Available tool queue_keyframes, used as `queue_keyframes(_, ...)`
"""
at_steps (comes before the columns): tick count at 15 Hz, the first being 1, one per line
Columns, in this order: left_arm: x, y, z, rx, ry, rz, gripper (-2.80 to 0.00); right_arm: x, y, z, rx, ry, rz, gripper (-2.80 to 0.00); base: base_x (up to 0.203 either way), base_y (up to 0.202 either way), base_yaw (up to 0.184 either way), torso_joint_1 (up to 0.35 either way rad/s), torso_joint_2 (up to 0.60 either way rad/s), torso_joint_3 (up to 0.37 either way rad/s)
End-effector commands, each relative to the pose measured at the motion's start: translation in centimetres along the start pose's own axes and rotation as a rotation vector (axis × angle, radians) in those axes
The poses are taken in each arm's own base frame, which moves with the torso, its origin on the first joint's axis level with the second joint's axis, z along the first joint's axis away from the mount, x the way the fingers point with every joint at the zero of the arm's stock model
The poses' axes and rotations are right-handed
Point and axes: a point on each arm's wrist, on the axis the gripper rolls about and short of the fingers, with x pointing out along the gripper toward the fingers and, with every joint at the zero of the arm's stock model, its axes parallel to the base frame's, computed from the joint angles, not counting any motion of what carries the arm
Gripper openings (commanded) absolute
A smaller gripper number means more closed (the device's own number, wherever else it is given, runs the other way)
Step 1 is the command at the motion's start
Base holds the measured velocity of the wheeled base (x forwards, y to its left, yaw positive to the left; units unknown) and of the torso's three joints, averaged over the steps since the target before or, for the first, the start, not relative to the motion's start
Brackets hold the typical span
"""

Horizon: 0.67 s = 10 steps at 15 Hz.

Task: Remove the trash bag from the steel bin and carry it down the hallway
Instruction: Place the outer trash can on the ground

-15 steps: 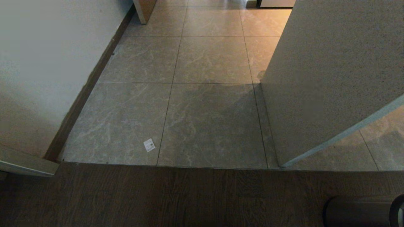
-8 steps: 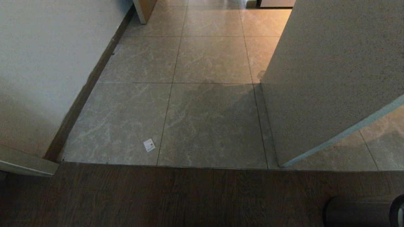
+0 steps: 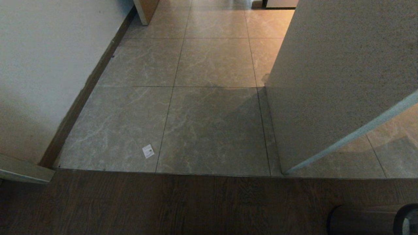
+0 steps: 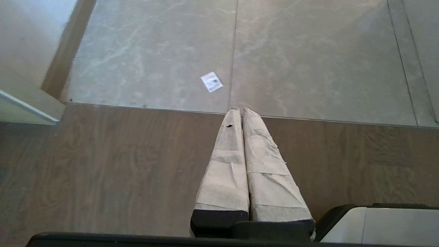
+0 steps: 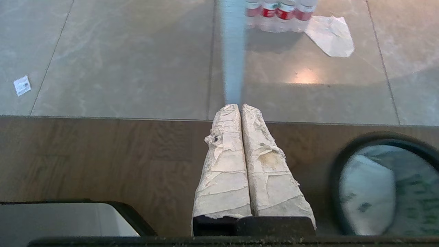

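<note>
The steel bin [image 3: 372, 219] is cut off at the head view's lower right corner; inside it, the trash bag [image 5: 384, 190] is only blurrily seen (right wrist view). The left gripper [image 4: 239, 110] and right gripper [image 5: 240, 106] are pressed together, empty, over dark wood floor [image 3: 163, 202].

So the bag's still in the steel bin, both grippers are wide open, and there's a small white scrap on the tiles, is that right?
Not quite. Both grippers are shut: the left gripper and the right gripper each have their fingers pressed together, as the wrist views show. The bag is in the steel bin, and the white scrap lies on the tiles.
</note>
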Motion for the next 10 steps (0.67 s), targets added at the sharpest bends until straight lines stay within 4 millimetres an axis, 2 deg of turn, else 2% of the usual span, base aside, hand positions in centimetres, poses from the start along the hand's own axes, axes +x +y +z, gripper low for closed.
queue_keyframes(1,0.0,0.0,0.0,-0.002,-0.001,0.0,-2.8,0.0,0.0,0.0,-0.001,-0.001,-0.001,-2.8,0.0,-0.183,-0.006,-0.001,0.0,0.005)
queue_keyframes(3,0.0,0.0,0.0,-0.004,-0.001,0.0,-2.8,0.0,0.0,0.0,0.0,-0.001,-0.001,-2.8,0.0,-0.115,-0.004,0.003,0.0,0.003)
queue_keyframes(8,0.0,0.0,0.0,-0.004,-0.001,0.0,-2.8,0.0,0.0,0.0,-0.011,-0.004,0.003,-2.8,0.0,0.0,0.0,0.0,0.0,0.0)
queue_keyframes(9,0.0,0.0,0.0,-0.004,-0.001,0.0,-2.8,-0.2,0.0,0.5,-0.017,-0.015,0.001,-2.8,0.0,0.0,0.0,0.0,0.0,0.0)
queue_keyframes(10,0.0,0.0,0.0,-0.004,-0.001,0.0,-2.8,-0.6,0.0,1.9,-0.029,-0.051,0.0,-2.8,0.0,0.0,0.0,0.0,0.0,0.0)
